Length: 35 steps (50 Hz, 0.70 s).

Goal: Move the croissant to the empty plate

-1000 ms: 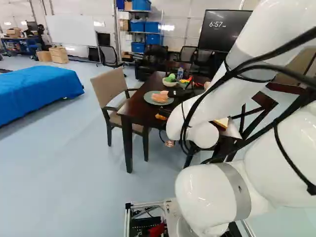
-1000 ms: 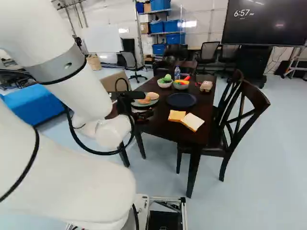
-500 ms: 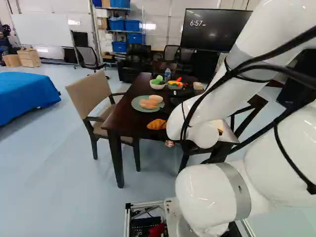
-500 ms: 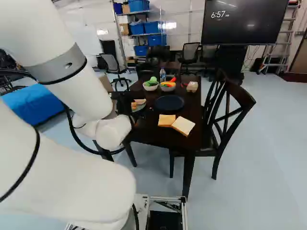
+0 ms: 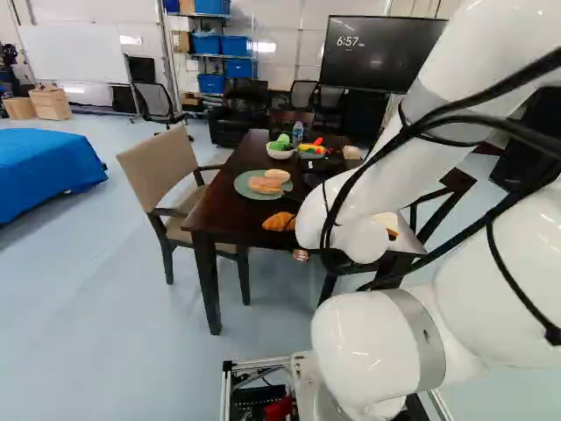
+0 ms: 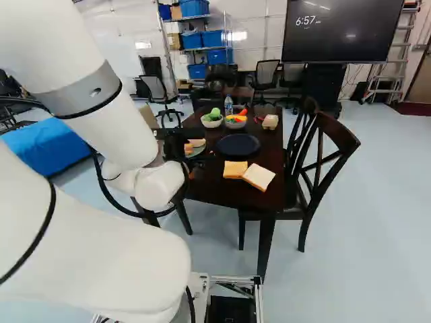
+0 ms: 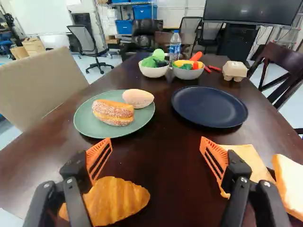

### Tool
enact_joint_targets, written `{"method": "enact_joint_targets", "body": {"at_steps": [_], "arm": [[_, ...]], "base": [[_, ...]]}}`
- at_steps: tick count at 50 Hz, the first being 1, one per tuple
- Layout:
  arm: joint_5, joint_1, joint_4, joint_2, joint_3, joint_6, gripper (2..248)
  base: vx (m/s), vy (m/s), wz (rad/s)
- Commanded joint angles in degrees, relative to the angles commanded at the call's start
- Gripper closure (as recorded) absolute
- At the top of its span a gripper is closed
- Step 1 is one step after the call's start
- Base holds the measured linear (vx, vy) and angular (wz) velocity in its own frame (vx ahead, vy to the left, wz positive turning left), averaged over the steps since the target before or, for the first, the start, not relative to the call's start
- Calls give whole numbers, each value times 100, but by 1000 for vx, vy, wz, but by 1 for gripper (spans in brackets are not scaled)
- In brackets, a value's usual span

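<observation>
Wrist view has your gripper [image 7: 156, 142] spread wide holding nothing, croissant [image 7: 120, 201] at its 8 o'clock, so imo you're pre-grasp: shift that way, lower, pinch, then navy plate [image 7: 208, 108] around 1 o'clock.

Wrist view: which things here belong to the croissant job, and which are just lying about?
For the job:
- croissant
- empty dark blue plate
- gripper, open

Lying about:
- green plate with sugared pastry and bun
- bread slices
- filled bowls
- bottle
- carton

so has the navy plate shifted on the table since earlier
No, the navy plate keeps its spot on the table beyond the bread; the base moved.
</observation>
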Motion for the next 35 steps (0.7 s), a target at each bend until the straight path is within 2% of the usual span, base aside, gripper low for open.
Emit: {"method": "enact_joint_targets", "body": {"at_steps": [24, 35], "arm": [[-58, 0, 0, 93, -19, 0, 3], [-318, 3, 0, 234, -60, 0, 3]], "base": [[0, 0, 0], [0, 0, 0]]}}
